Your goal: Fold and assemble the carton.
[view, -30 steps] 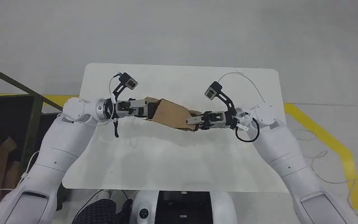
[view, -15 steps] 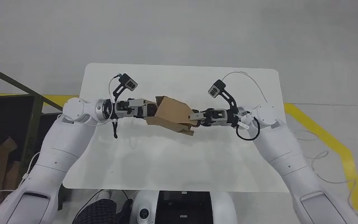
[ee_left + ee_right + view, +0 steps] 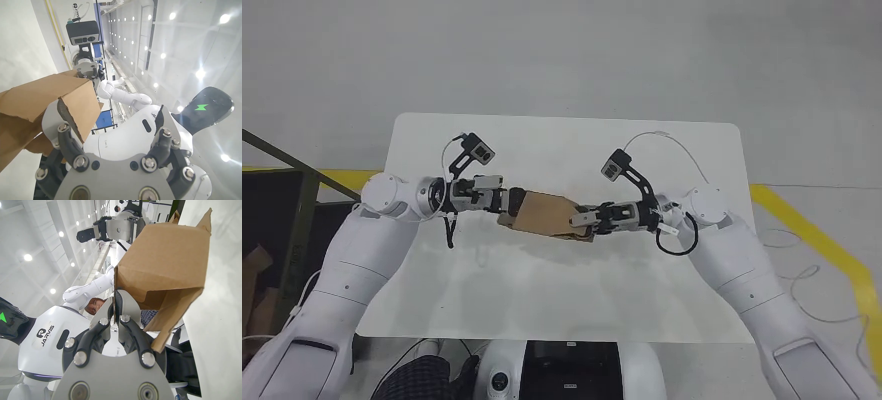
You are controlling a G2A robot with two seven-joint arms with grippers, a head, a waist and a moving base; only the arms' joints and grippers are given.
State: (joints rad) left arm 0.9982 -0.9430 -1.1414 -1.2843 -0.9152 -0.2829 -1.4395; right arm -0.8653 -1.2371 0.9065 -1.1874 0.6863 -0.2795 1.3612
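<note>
Rolled flatter than a second ago, the carton [image 3: 542, 212] spans mid-table [image 3: 542, 290], my right gripper [image 3: 115, 306] pinching its wall edge as anchor, my left gripper [image 3: 110, 108] spread wide, one finger bracing the opposite end.

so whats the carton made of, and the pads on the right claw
The carton looks like plain brown corrugated cardboard with a matte finish; its cut edge shows a fluted layer. The right claw pinches one wall with pads that are black and ribbed, probably rubber, though textured plastic is possible.
</note>
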